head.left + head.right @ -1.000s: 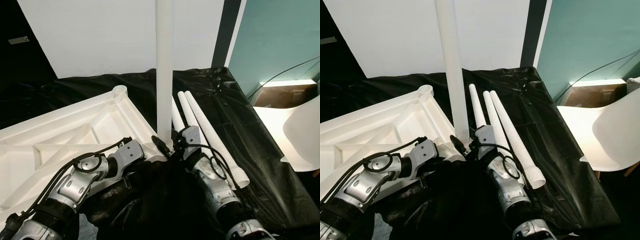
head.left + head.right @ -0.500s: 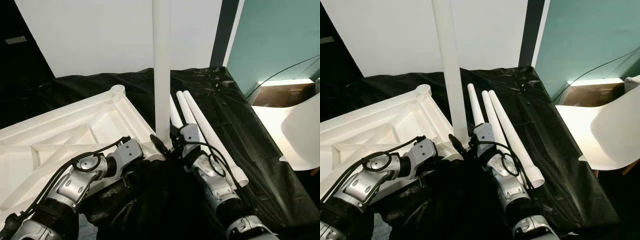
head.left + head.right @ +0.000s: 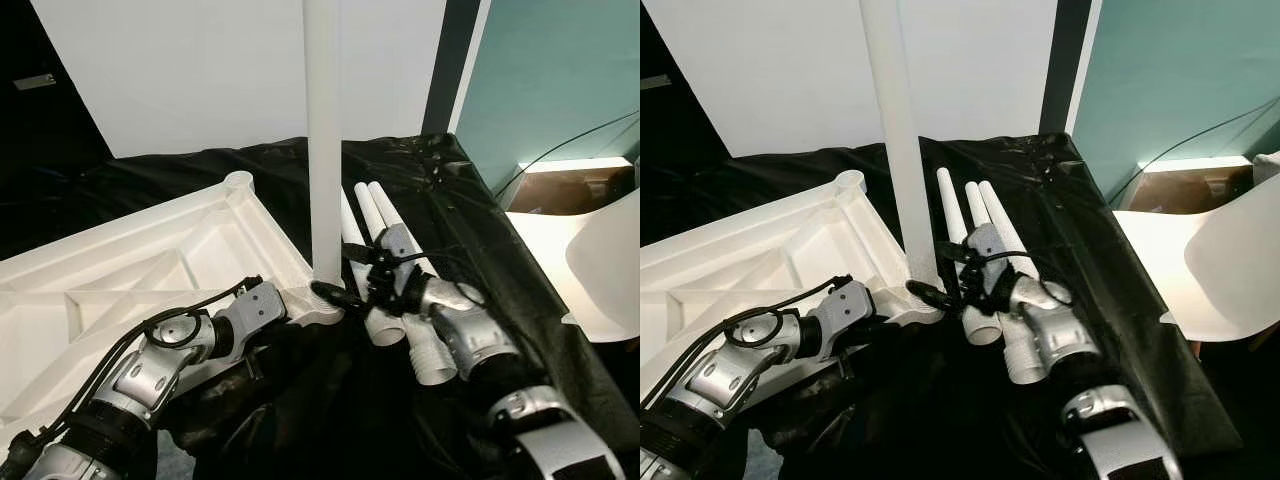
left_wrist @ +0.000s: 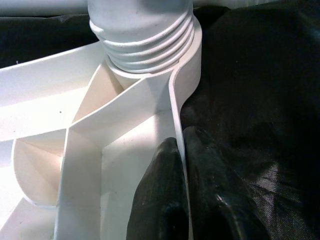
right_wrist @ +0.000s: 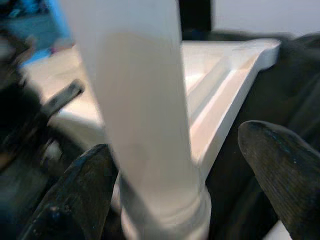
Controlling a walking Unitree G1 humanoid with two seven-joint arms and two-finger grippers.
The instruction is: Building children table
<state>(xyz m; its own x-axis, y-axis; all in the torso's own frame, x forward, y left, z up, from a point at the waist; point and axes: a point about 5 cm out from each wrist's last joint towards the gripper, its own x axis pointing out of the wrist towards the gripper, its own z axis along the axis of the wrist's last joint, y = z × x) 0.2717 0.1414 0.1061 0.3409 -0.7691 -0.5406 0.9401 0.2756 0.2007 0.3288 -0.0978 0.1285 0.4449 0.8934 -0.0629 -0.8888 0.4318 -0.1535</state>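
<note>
The right hand point(image 3: 345, 290) stands at the base of the upright leg point(image 3: 322, 140), its two black fingers point(image 5: 85, 192) spread to either side of the leg's lower end and, as the right wrist view shows, not pressing on it: released, straddling the leg. The left hand point(image 4: 182, 192), across the corner from the right hand, is clenched on the thin rim of the upturned table top point(image 3: 130, 270), one finger inside the wall and one outside, just below the corner socket point(image 4: 145, 45). That table top, the largest item, lies underside up on the black-covered bench point(image 3: 470, 240), extending away from the left hand toward the robot's left. The upright leg sits in the socket between the two hands; several thread ridges are exposed above the socket lip, so in my judgement it is seated but perhaps not fully screwed home. Three loose legs point(image 3: 395, 300) lie side by side directly beyond and beside the right hand. A far corner socket point(image 3: 238, 182) is empty. Assessment: one leg of four fitted; final tightening and three further legs remain.
</note>
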